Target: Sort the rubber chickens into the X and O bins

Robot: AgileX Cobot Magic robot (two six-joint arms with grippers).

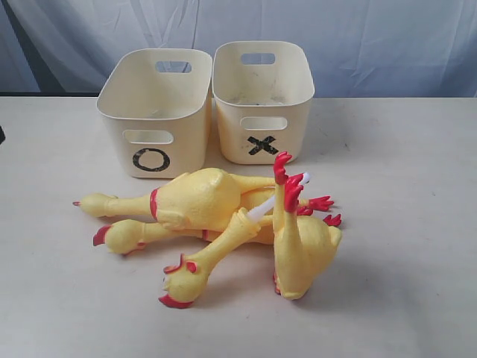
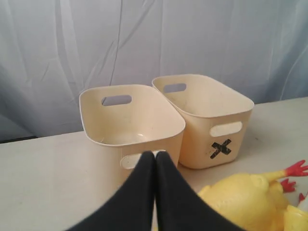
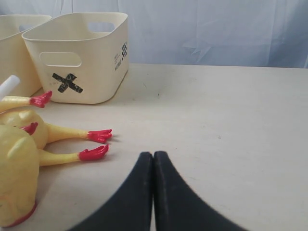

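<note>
Holds the left pincer [image 2: 155, 161] pressed together, empty, level and well above the table beside the chickens [image 1: 201, 198]. Holds the right pincer [image 3: 153, 161] likewise together, level above the table [image 3: 231, 120], near the chickens.

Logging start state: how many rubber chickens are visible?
4, all piled: top chicken, one beneath it, one angled frontward, one feet-up at right. The pile may hide more.
</note>
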